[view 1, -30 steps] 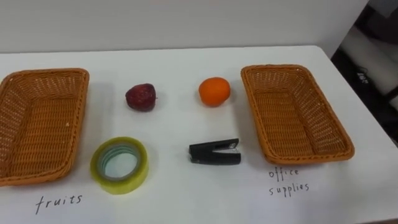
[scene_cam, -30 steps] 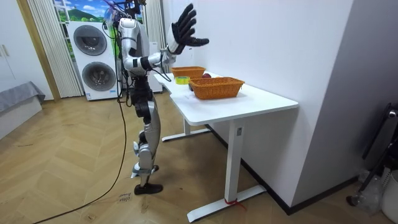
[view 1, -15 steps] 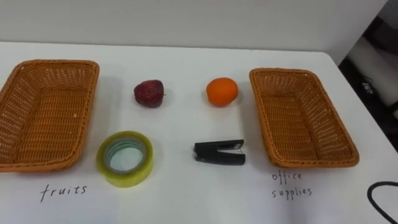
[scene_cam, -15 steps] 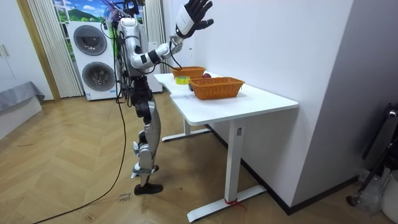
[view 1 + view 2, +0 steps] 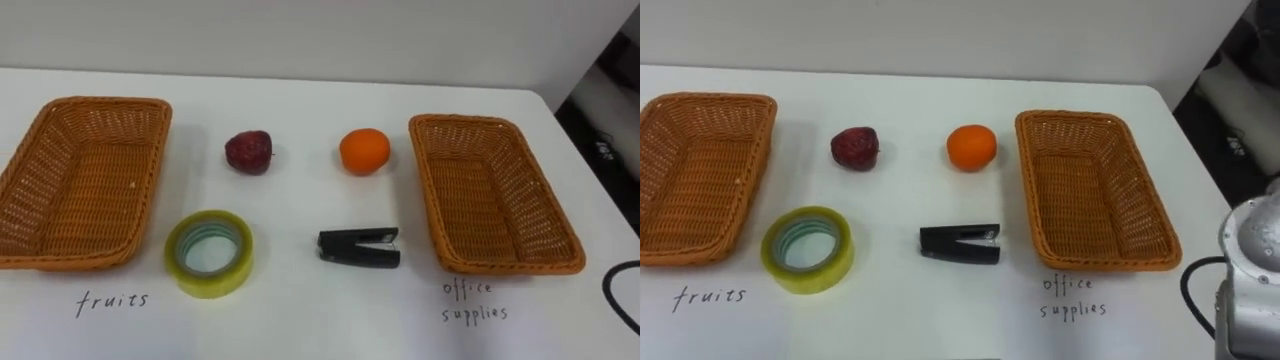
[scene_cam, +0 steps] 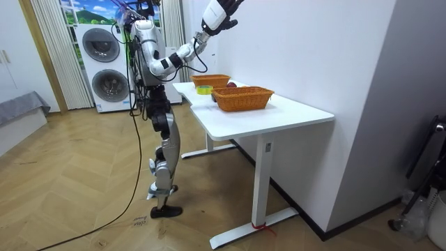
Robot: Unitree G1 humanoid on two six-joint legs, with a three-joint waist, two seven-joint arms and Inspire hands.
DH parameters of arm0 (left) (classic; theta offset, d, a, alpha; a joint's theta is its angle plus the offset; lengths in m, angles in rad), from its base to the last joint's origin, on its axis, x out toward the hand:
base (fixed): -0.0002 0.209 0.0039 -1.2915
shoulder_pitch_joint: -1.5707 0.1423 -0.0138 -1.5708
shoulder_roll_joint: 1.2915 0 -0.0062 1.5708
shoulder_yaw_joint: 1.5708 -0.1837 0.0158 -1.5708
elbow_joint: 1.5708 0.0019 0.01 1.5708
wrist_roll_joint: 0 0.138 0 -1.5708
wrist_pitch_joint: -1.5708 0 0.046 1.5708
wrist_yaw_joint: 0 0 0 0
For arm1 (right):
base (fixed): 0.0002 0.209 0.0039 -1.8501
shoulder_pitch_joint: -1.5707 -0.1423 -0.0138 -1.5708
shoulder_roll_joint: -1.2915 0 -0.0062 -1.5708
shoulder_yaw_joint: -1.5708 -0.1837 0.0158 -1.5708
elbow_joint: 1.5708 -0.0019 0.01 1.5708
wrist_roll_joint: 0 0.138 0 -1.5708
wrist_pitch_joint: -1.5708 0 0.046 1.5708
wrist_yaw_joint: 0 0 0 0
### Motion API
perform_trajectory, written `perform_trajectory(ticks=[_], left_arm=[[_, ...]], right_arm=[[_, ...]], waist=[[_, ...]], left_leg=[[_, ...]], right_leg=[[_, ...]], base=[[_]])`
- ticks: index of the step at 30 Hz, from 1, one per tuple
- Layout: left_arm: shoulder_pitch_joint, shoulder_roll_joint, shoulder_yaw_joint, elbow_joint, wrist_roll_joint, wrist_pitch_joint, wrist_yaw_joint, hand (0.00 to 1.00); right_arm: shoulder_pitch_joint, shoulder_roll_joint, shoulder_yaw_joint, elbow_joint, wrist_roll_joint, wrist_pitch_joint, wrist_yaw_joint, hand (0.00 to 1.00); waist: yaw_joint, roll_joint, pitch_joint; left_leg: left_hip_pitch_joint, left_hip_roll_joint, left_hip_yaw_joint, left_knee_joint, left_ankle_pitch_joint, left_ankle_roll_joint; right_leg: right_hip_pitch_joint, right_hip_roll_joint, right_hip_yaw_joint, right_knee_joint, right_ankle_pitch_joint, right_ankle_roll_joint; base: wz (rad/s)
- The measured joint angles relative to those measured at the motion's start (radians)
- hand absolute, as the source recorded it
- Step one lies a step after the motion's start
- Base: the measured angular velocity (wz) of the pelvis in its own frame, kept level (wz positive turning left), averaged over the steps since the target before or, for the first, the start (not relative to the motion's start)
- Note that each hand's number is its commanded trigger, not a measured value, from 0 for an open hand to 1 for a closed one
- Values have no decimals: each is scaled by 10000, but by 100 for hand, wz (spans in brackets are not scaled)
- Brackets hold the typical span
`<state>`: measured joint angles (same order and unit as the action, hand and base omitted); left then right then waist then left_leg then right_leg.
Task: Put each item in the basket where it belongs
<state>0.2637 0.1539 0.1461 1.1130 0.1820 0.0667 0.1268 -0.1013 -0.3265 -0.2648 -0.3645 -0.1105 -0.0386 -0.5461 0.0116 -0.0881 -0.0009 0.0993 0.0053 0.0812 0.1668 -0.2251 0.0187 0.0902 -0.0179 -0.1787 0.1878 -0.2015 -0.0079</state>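
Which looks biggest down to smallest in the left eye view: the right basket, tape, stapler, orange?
1. right basket
2. tape
3. stapler and orange: too alike to rank. The stapler is longer, the orange is taller and rounder.

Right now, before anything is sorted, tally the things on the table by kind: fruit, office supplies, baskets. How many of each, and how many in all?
Fruit: 2 (orange, red fruit)
Office supplies: 2 (tape, stapler)
Baskets: 2 (left basket, right basket), both empty
Total: 6
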Motion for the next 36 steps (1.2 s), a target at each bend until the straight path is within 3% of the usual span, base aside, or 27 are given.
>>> perform_trajectory(ticks=[7,13,27,36], left_arm=[[-114,7,-82,-14,104,-15,-64,0],[-54,21,-111,-14,116,-17,-44,0],[-337,151,-269,-31,197,4,-524,0],[-511,177,-308,-28,198,163,-593,0]], right_arm=[[-106,-3,1161,14,-67,185,1859,0],[-183,-3,1513,18,-190,185,2885,0],[-181,-8,2161,377,-935,633,5804,0],[-200,-219,2666,429,-2350,1102,7356,0]], waist=[[223,-175,17],[301,-290,41],[515,-191,15],[737,-224,10]], left_leg=[[-20,-6,5,35,5,-3],[-38,16,-52,36,4,-2],[-176,11,-124,121,4,0],[-196,6,-138,133,5,1]], right_leg=[[-9,-2,-15,2,13,-11],[-10,-25,-80,-13,17,-4],[-16,-81,-159,-2,29,-5],[-38,-92,-116,-4,29,-5]], base=[[0],[2],[0],[0]])
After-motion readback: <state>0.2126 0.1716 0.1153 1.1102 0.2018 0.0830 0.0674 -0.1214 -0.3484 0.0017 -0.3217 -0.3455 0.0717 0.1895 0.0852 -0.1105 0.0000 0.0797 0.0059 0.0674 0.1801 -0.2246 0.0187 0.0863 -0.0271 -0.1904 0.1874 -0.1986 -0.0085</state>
